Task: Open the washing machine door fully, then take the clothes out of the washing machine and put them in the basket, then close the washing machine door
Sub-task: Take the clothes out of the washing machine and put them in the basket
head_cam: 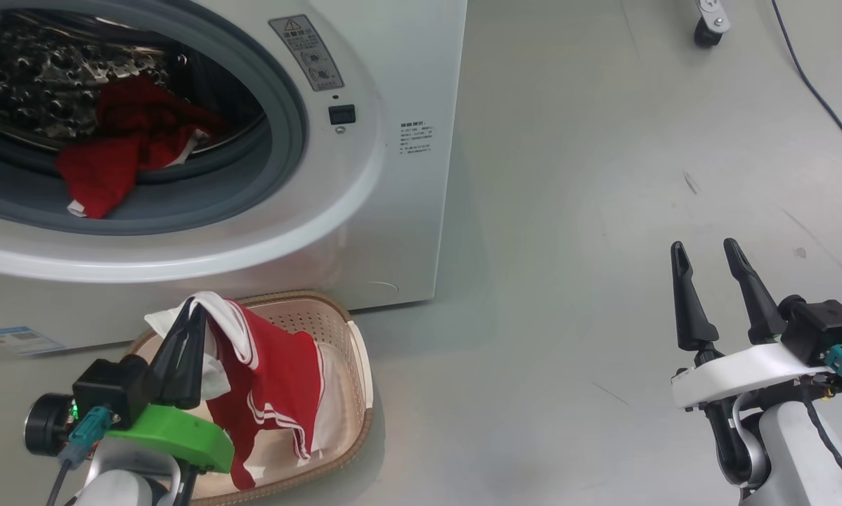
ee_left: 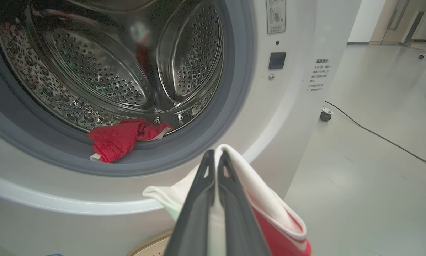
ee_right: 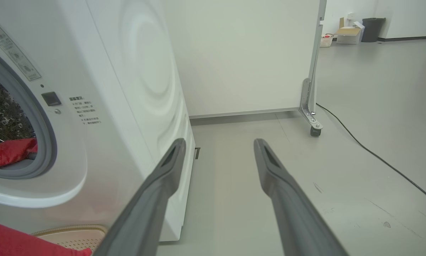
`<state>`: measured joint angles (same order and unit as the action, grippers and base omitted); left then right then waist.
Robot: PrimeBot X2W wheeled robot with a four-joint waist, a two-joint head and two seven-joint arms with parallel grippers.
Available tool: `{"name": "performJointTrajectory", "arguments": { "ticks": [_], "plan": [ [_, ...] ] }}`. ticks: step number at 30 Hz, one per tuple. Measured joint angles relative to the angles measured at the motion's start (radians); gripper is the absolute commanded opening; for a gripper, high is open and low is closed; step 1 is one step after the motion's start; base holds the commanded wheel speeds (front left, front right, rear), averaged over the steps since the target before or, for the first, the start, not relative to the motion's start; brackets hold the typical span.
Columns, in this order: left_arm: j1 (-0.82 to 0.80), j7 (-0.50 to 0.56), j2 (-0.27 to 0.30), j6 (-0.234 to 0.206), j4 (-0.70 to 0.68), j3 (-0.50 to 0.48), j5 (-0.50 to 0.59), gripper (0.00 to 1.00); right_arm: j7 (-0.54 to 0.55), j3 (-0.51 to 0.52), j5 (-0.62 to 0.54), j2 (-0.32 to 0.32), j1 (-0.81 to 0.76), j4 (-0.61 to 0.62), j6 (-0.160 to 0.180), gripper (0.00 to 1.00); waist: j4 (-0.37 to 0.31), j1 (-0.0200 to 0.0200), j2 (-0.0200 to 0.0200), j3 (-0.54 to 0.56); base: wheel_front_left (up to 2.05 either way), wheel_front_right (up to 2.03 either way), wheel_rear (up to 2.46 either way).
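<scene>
My left gripper (head_cam: 195, 303) is shut on a red and white garment (head_cam: 273, 383), which hangs from the fingers over the cream basket (head_cam: 361, 365) on the floor before the washing machine (head_cam: 393, 91). In the left wrist view the same garment (ee_left: 266, 209) drapes over the shut fingers (ee_left: 230, 199). A second red garment (head_cam: 122, 151) lies at the drum's front lip, partly on the grey gasket (head_cam: 280, 84); it is the red heap (ee_left: 122, 138) in the left wrist view. My right gripper (head_cam: 710, 253) stands open and empty above bare floor to the right. The washing machine door is out of view.
A black cable (head_cam: 818, 91) runs across the floor at the far right, and a caster wheel (head_cam: 708, 31) stands at the top right. A white wheeled partition (ee_right: 248, 53) stands behind the washer's side. The washer's right front corner (head_cam: 438, 211) is close to the basket.
</scene>
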<state>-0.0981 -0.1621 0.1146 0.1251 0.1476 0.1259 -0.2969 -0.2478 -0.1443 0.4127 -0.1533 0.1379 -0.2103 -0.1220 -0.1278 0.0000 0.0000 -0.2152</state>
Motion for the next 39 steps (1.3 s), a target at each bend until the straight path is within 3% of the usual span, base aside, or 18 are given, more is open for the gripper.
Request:
{"name": "performJointTrajectory", "arguments": {
  "ticks": [27, 39],
  "plan": [
    [-0.230, 0.054, -0.004, -0.095, 0.394, -0.062, 0.021, 0.00, 0.000, 0.031, 0.035, -0.036, 0.100, 0.049, 0.000, 1.00, -0.110, 0.0000, 0.0000, -0.269, 0.00, 0.00, 0.00],
    [-0.265, 0.057, -0.012, -0.129, 0.598, -0.080, 0.015, 0.00, 0.000, 0.037, 0.035, -0.047, 0.112, 0.046, 0.000, 1.00, -0.121, 0.0001, 0.0000, -0.296, 0.00, 0.00, 0.00]
  ]
}}
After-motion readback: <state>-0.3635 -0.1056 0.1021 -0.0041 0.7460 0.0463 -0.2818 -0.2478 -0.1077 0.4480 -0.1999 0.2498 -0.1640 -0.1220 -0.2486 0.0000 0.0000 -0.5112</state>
